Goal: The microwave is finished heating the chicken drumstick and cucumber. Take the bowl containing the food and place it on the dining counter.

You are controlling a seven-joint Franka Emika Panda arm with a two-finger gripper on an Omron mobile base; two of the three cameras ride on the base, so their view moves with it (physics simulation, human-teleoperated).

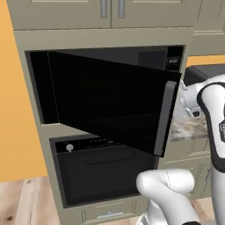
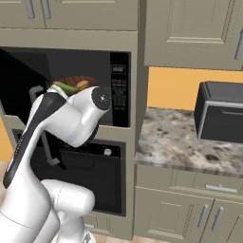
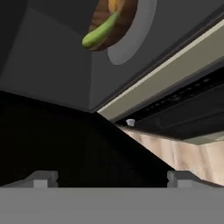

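Gripper (image 3: 109, 177): lower edge of hand view, fingers spread wide, released, grasping nothing. Microwave (image 1: 105, 101): centre of left base view, door swung open. Bowl (image 3: 117, 22): top centre of hand view, inside cavity on pale turntable (image 3: 140, 30), containing cucumber (image 3: 99, 31) and chicken drumstick (image 3: 113, 4).

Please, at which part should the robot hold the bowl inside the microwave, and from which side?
Probably the bowl's front rim, entering through the microwave's open front. The bowl is wide and shallow, and the cucumber and chicken lie inside, so an edge pinch seems safest.
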